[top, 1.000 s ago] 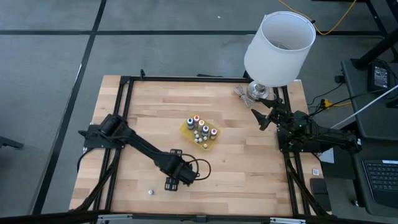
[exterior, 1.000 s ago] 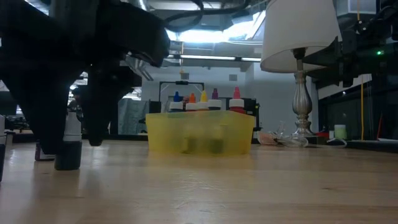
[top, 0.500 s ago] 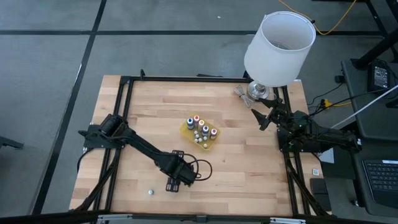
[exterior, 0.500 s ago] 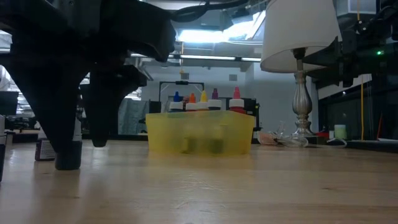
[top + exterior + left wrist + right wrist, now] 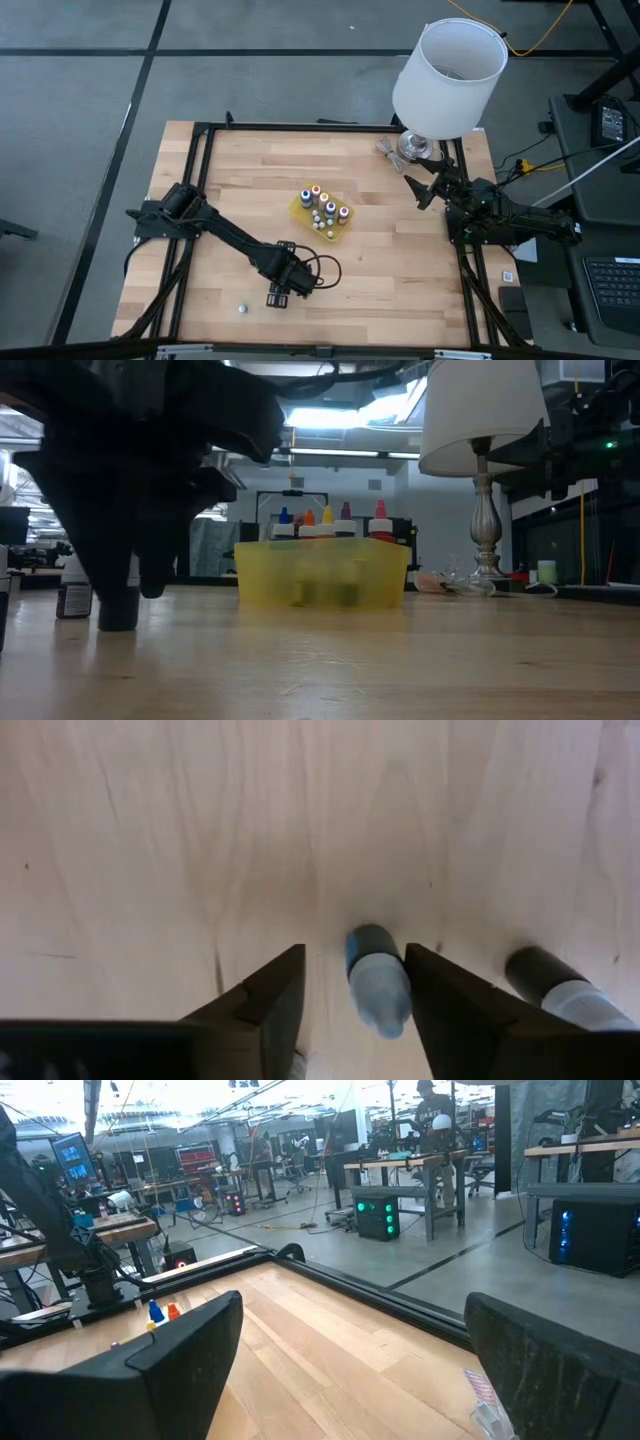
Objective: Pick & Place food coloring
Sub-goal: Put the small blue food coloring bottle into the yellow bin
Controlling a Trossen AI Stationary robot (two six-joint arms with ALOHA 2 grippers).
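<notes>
A small food coloring bottle (image 5: 377, 985) with a blue end and a whitish end sits on the wood between the two fingers of my left gripper (image 5: 355, 960), which points down and is open near the table's near edge (image 5: 277, 297). A second loose bottle (image 5: 555, 992) stands just outside one finger, toward the table's left (image 5: 242, 309). Several more bottles with coloured caps (image 5: 322, 208) stand in the yellow tray (image 5: 298, 208) at the table's middle. My right gripper (image 5: 418, 192) waits open at the table's right edge. My left gripper comes at the blue-ended bottle from above, one finger on each side. One finger (image 5: 440, 1005) lies right beside the bottle's side (image 5: 403, 988), and I cannot tell whether it touches. A strip of bare wood shows between the bottle and the other finger (image 5: 275, 1005).
A lamp with a white shade (image 5: 448, 75) and a silver foot (image 5: 487, 555) stands at the far right corner. A black frame (image 5: 200, 135) runs along the table's edges. Bare wood lies between the tray and my left gripper.
My left gripper has stayed where it was, and its two fingers have drawn closer together around the blue-ended bottle. The bottles have kept their places.
</notes>
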